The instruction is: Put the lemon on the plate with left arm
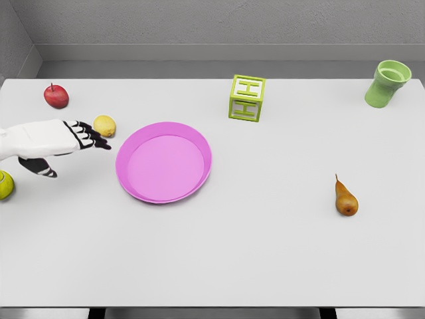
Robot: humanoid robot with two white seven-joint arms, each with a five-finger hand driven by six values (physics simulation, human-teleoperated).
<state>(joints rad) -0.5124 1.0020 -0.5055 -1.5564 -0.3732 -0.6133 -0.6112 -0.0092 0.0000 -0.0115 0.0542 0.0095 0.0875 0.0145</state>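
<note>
A small yellow lemon [104, 125] lies on the white table, left of the pink plate [164, 161]. My left hand [78, 138] reaches in from the left edge with its dark fingers stretched out flat. The fingertips [99, 141] sit just below and beside the lemon, close to it, without closing around it. The thumb [40, 167] hangs apart below the palm. The plate holds nothing. The right arm does not show.
A red apple [56, 96] sits at the far left back. A green fruit [5, 185] is cut by the left edge under my forearm. A green letter block [247, 98], a green cup [388, 83] and a pear [345, 198] stand further right.
</note>
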